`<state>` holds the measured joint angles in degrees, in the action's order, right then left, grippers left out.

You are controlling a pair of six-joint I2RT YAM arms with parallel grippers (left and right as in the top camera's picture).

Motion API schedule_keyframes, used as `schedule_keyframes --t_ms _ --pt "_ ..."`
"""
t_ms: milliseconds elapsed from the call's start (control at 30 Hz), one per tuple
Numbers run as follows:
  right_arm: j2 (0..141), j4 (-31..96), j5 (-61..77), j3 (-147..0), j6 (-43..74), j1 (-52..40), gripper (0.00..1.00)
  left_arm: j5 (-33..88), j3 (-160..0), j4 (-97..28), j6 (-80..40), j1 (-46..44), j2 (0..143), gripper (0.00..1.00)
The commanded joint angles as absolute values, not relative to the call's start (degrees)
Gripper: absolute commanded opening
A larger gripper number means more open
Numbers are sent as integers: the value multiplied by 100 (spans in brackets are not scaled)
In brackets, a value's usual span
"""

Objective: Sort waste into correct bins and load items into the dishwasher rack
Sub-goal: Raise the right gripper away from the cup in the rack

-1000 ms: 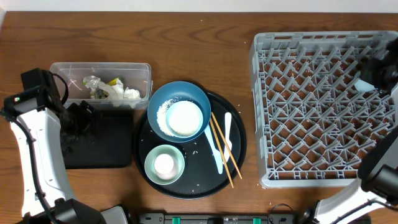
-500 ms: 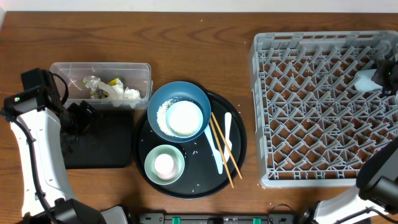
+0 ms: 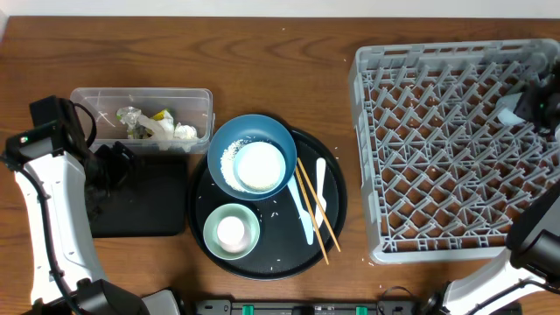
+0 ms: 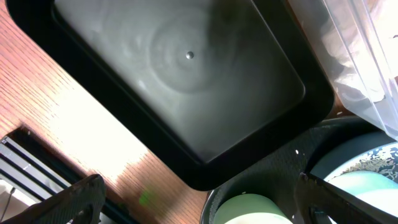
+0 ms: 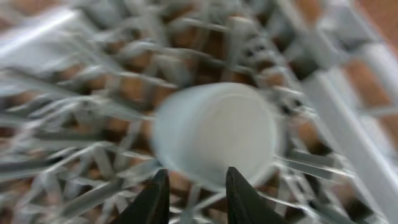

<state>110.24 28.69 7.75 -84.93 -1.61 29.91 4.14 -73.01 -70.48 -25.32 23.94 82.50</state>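
**Right gripper** (image 5: 196,186), near the right wall of the dishwasher rack (image 3: 360,131). We found its fingers a narrow gap apart at the near edge of a pale cup (image 5: 214,134) above the pegs. Blur kept us from telling whether they gripped it.

**Left gripper** (image 4: 214,199). It hung spread wide, holding nothing, over the shallow black tray (image 4: 180,81). Beside that tray, the clear tub (image 3: 85,109) held the snack packet (image 3: 160,115) and tissue (image 3: 184,132).

The blue bowl (image 3: 223,140), chopsticks (image 3: 313,214) and spoon (image 3: 306,229) lay on the round tray (image 3: 271,258).
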Motion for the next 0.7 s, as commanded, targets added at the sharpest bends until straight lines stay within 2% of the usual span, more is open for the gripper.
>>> schedule_keyframes --t_ms 0,267,367,667 --pt "11177 2860 2141 -8530 -607 2873 28 405 -7253 -7067 -2541 2403 8263 98" --pt "11072 2956 2141 -8530 -609 2871 33 405 -7253 -7065 -2541 2403 8263 98" --pt "10899 2958 2051 -8530 -600 2882 40 403 -7253 -7065 -2541 2403 8263 98" --pt "10344 3667 958 -8530 -473 2886 44 403 -7253 -7065 -2541 2403 8263 98"
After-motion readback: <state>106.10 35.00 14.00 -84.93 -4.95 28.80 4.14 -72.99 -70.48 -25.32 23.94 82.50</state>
